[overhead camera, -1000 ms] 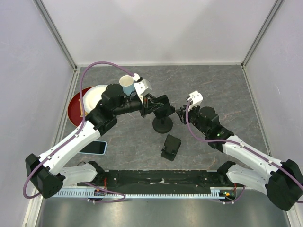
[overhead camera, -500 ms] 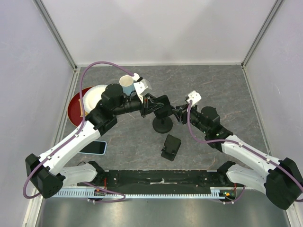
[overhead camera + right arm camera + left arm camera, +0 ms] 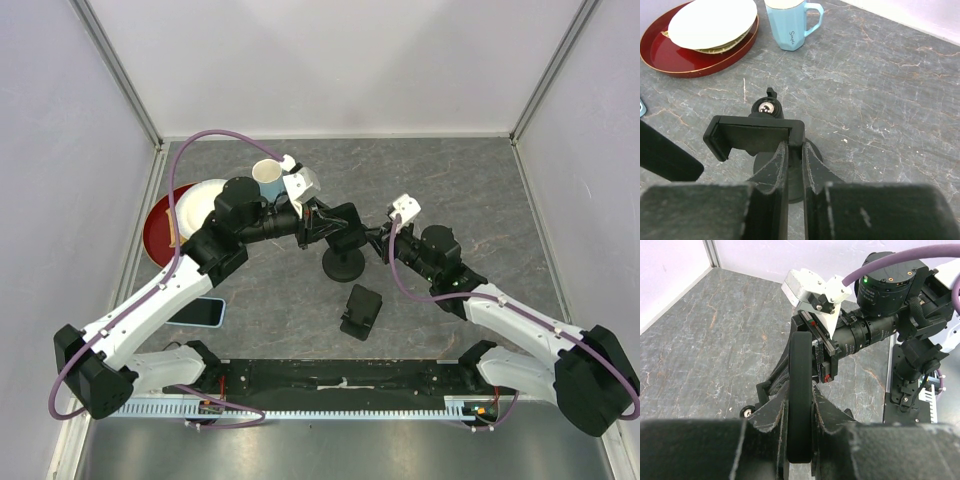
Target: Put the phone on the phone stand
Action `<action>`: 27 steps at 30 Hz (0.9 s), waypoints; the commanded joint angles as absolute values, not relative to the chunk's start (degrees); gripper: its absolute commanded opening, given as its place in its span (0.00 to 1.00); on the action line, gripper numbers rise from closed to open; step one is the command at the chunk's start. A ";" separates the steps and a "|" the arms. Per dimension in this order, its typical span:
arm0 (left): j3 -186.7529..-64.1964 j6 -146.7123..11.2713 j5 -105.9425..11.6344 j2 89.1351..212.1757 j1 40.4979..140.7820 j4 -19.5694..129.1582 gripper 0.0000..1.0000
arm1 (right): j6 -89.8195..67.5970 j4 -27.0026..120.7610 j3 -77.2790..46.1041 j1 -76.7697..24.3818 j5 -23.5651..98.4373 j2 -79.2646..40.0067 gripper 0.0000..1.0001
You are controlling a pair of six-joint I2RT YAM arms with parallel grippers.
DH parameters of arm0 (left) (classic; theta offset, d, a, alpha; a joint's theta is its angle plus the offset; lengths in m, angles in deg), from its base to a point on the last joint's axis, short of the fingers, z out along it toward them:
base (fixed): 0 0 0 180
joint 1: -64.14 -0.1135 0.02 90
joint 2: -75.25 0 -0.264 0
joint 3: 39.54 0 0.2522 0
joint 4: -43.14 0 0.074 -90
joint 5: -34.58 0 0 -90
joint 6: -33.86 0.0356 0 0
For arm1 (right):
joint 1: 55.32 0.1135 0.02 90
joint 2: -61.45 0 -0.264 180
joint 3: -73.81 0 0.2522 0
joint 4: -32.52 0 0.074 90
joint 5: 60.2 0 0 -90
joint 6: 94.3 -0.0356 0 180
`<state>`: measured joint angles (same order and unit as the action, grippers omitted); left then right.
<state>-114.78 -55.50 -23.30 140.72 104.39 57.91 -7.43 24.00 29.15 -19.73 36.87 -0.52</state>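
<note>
So, the phone stand [image 3: 343, 264] is clamped by the right gripper [image 3: 795, 150], while the phone [image 3: 197, 312] is left untouched by the desk's near-left corner.

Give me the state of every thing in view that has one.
phone: flat on the table, untouched, not on the stand.
phone stand: upright, cradle empty, gripped by the right gripper.
left gripper: shut on a thin black slab.
right gripper: shut on the cradle's end.
mug: upright.
white plate: resting on the red plate.
black object: on the table, untouched.
</note>
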 commanded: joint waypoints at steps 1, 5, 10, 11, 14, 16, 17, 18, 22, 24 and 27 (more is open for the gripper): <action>-115.45 -56.32 -21.58 140.20 104.22 51.10 0.02 | -7.55 17.72 30.51 -19.90 38.41 0.90 0.09; -115.00 -53.25 -15.38 141.77 103.87 50.74 0.02 | -7.99 18.16 29.73 -19.90 40.34 0.54 0.00; -116.15 -48.60 1.85 145.03 102.20 49.96 0.02 | -8.69 17.11 30.16 -19.90 41.39 0.72 0.00; -115.36 -46.67 4.76 146.08 102.20 48.39 0.02 | -8.87 16.84 30.25 -19.90 42.18 0.28 0.00; -115.88 -41.56 6.72 148.28 102.20 48.28 0.02 | -9.57 16.32 30.34 -20.60 43.15 -0.25 0.00; -117.11 -38.48 8.56 149.86 102.20 50.38 0.02 | -10.53 15.70 30.43 -21.74 44.47 -0.25 0.00; -118.07 -38.13 9.09 151.17 102.20 50.48 0.02 | -10.88 15.18 30.60 -22.18 44.99 -0.25 0.00; -118.34 -36.56 9.97 151.80 102.28 50.48 0.02 | -11.24 14.82 30.78 -22.62 45.96 -0.16 0.00; -119.48 -31.63 9.36 154.43 102.37 51.79 0.02 | -12.82 13.68 31.39 -24.65 47.46 0.10 0.00; -120.80 -30.22 9.97 156.36 102.37 51.63 0.02 | -12.91 13.68 31.48 -25.00 47.99 0.19 0.00; -122.91 -29.51 11.37 159.35 102.29 51.54 0.02 | -13.00 13.41 31.48 -25.17 49.13 0.19 0.00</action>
